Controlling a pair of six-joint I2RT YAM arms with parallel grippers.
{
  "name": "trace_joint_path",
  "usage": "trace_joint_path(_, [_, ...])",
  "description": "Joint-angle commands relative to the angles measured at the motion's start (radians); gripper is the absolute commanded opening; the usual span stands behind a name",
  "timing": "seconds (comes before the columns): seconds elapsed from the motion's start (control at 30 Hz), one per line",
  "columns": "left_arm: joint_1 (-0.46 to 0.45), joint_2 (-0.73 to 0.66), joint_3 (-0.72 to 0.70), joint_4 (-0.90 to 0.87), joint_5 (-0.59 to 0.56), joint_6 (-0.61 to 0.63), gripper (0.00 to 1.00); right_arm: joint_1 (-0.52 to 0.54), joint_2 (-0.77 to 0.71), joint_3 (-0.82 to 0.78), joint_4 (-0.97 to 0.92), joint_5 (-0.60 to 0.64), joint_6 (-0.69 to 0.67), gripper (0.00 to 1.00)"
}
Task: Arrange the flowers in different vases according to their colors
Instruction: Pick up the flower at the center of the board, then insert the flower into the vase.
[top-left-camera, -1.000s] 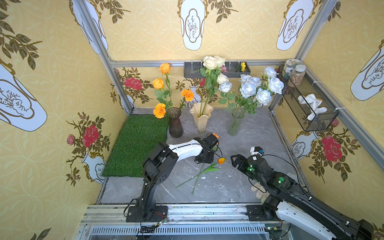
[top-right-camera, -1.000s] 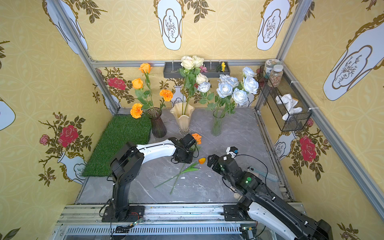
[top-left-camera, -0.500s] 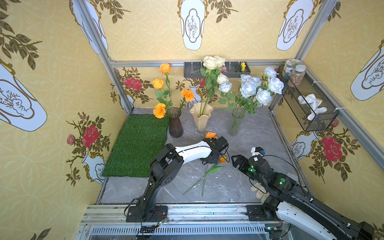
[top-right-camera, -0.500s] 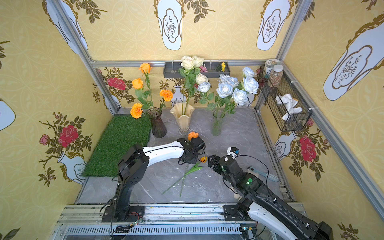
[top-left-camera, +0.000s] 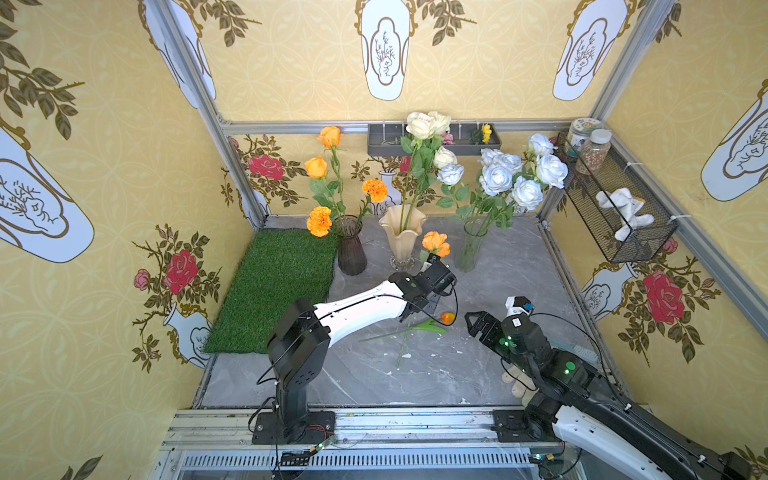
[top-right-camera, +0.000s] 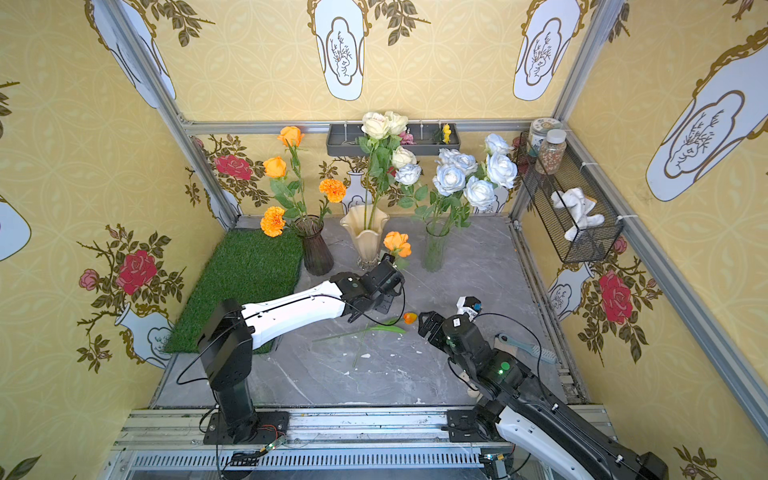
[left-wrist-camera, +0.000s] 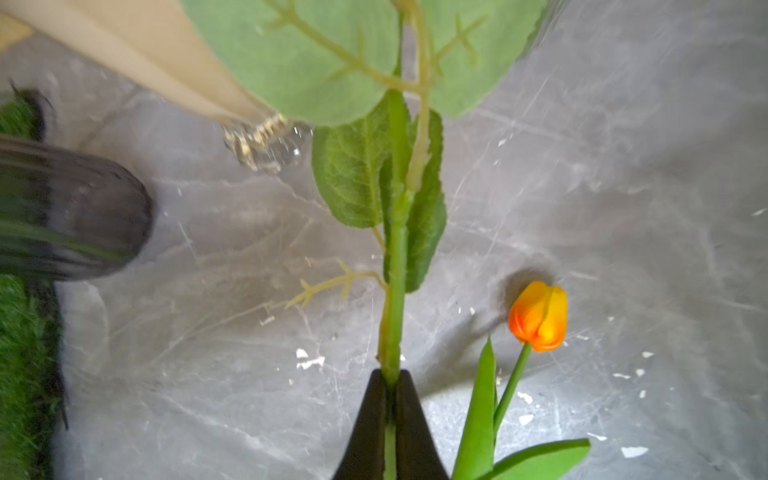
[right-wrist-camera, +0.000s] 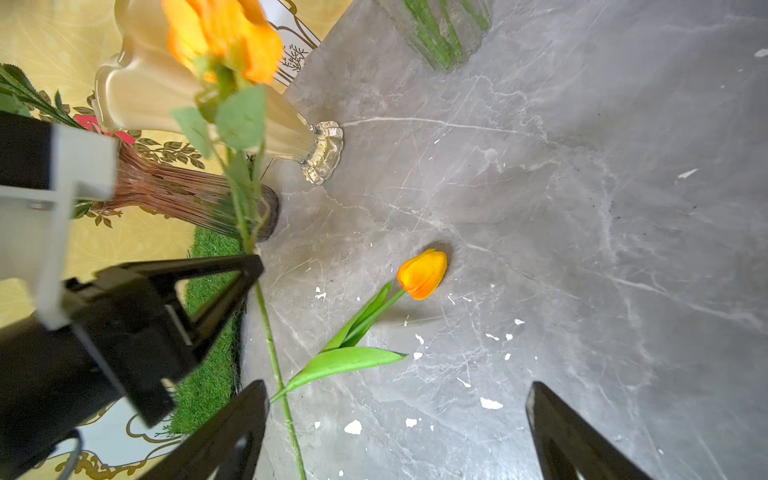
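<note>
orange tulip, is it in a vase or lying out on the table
Out. The orange tulip lies flat on the grey table, stem and leaf along the surface, in no vase.

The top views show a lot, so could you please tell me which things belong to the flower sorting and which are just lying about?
Job: orange rose held in the shut left gripper; orange tulip lying loose; purple vase; cream vase; clear vase.
Lying about: grass mat; wire basket; jars; wall tray; brush.
</note>
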Motion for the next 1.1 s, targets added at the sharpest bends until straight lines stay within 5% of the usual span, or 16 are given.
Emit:
trace_joint_path(0.0, [-0.001, -0.053, -0.019, 0.173, -0.056, 0.105, 0.00, 0.000, -0.005, -0.005, 0.034, 0.015, 0.007, 0.97])
trace_joint_path(0.6, [0.017, -0.288, 0.108, 0.592, -0.239, 0.492, 0.00, -0.003, -0.027, -0.016, 0.040, 0.019, 0.007, 0.97])
trace_joint_path(1.07, [0.379, -0.309, 0.333, 0.544, -0.089, 0.452, 0.00, -0.004, -0.007, -0.014, 0.053, 0.019, 0.001, 0.97])
